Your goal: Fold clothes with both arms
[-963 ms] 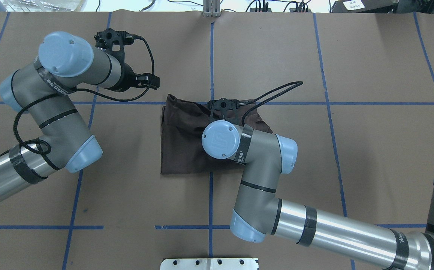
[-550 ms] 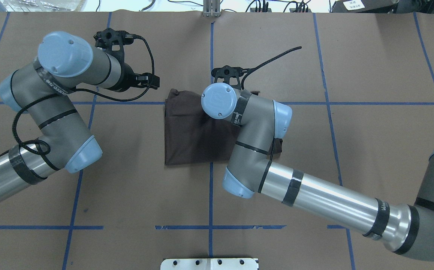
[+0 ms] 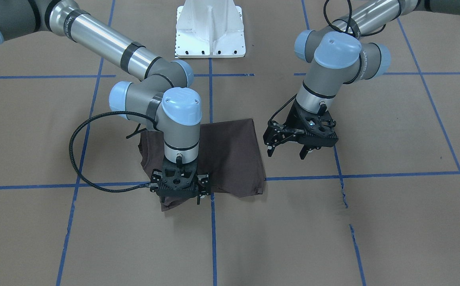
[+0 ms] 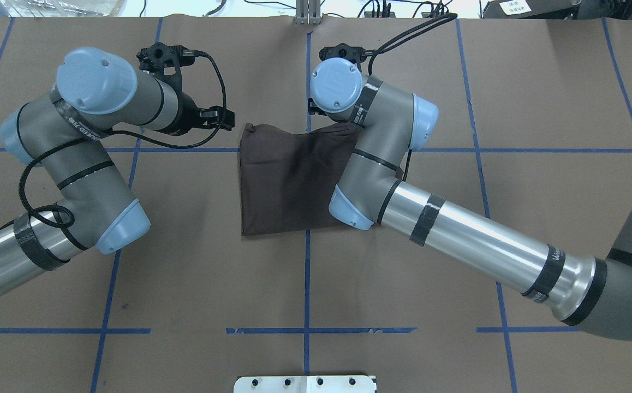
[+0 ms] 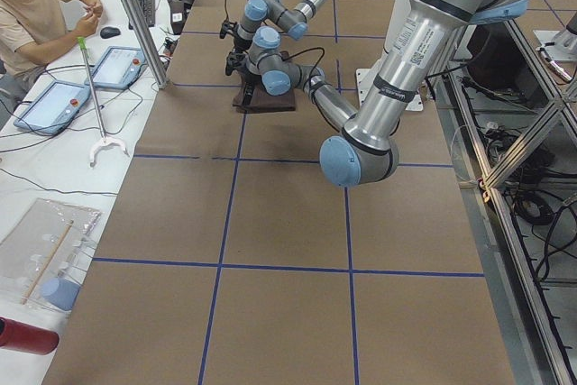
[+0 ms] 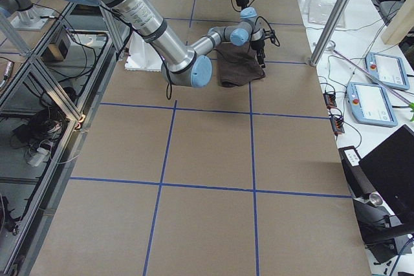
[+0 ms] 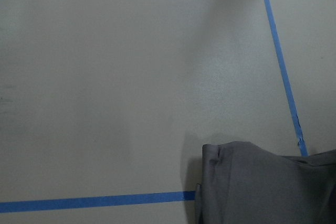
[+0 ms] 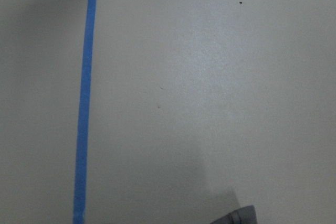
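You have the dark brown T-shirt (image 3: 230, 151) lying folded into a rough rectangle in the middle of the desk (image 3: 333, 222), its far edge over a crossing of the blue tape lines (image 3: 393, 173). The right gripper (image 3: 182, 195) points straight down at the shirt's edge farthest from the robot's base, low over a corner of cloth; its fingers are open and not gripping the fabric. The left gripper (image 3: 286, 153) hangs over bare desk just beside the shirt's side, fingers spread and holding nothing.

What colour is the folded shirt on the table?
The shirt is plain dark brown. The overhead view shows it best.
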